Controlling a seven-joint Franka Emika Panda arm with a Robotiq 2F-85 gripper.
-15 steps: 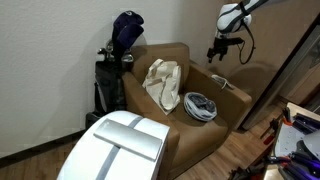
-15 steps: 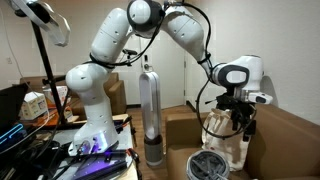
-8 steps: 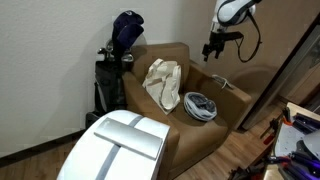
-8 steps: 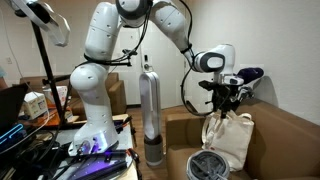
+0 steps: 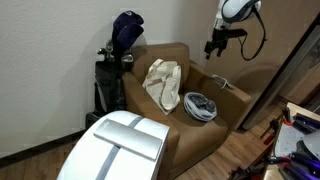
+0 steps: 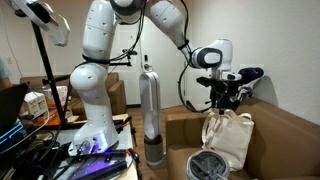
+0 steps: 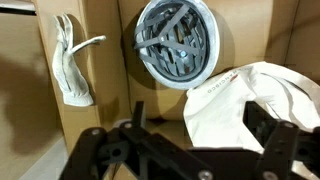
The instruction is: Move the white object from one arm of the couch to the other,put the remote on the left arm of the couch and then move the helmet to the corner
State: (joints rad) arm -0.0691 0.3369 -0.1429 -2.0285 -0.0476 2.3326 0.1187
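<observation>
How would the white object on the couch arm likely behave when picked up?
The white object looks like a limp glove with a loose strap, so it probably flops and drapes. It seems thin, likely light. Lying flat on the couch arm, it shouldn't roll.
</observation>
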